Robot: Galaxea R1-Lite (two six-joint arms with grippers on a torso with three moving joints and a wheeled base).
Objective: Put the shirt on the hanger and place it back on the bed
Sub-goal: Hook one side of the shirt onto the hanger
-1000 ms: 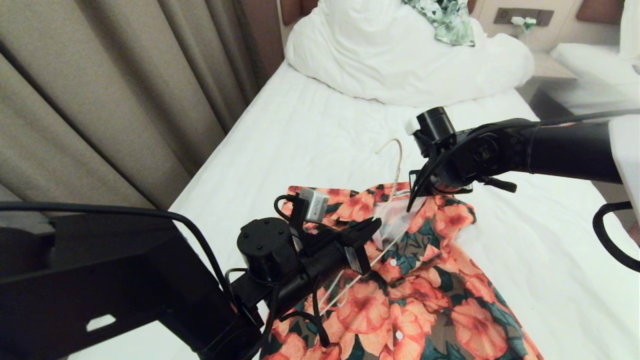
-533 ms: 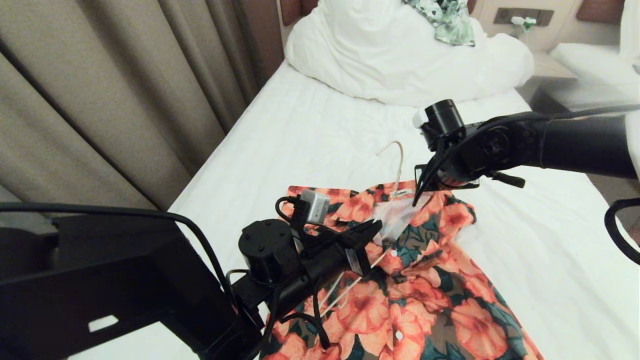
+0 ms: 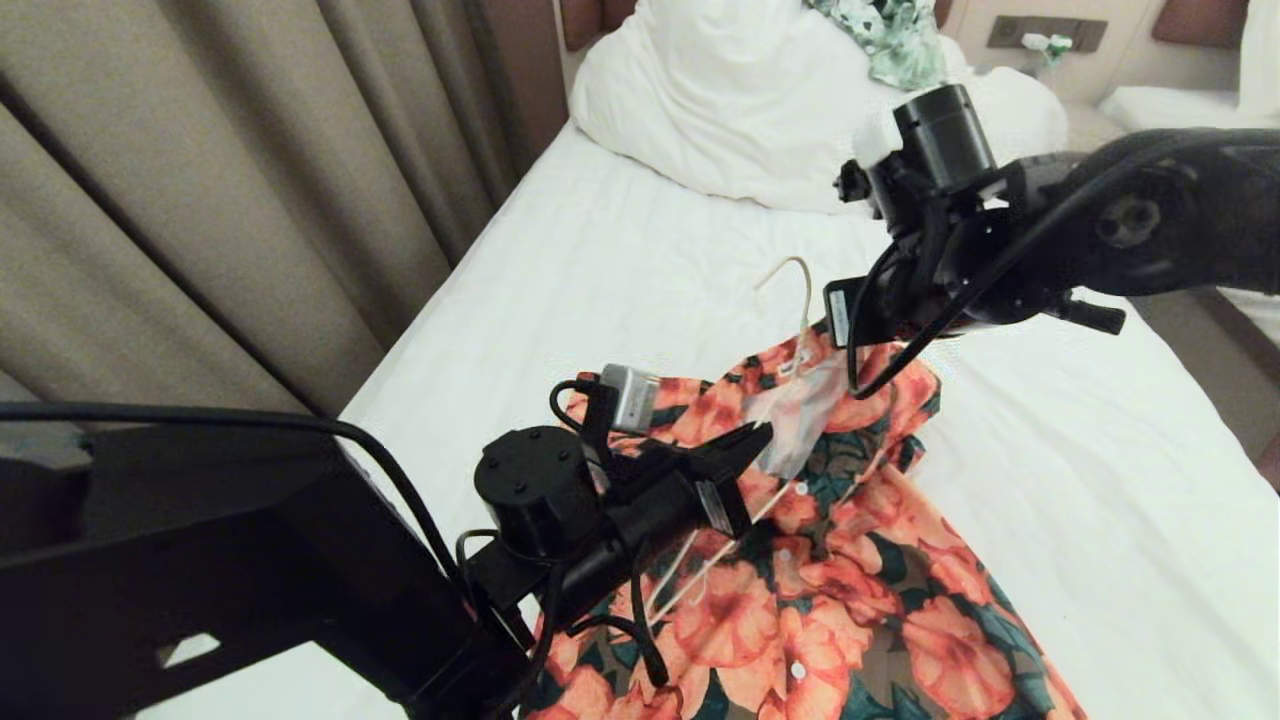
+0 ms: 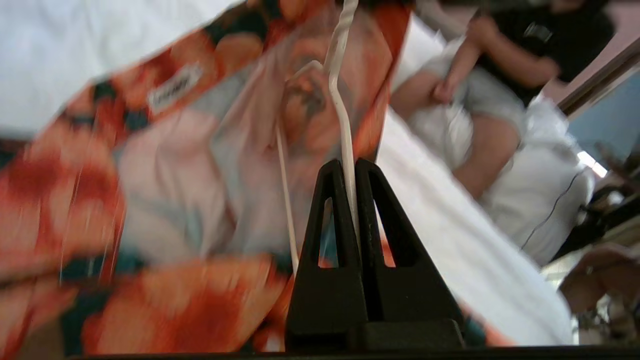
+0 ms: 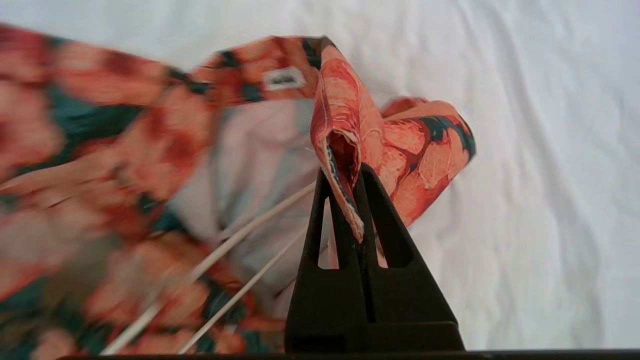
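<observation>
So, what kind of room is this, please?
Probably a hotel twin room. There is a bed with a plain white sheet and a bunched white duvet, a second white bed close beside it, padded headboards against the wall, and long beige curtains.

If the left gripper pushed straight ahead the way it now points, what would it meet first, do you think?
The left gripper, shut on the thin cream-white wire hanger, points into the flowered orange-and-green shirt. It would probably press into the shirt's pale inner back cloth first, though depth is hard to judge here.
</observation>
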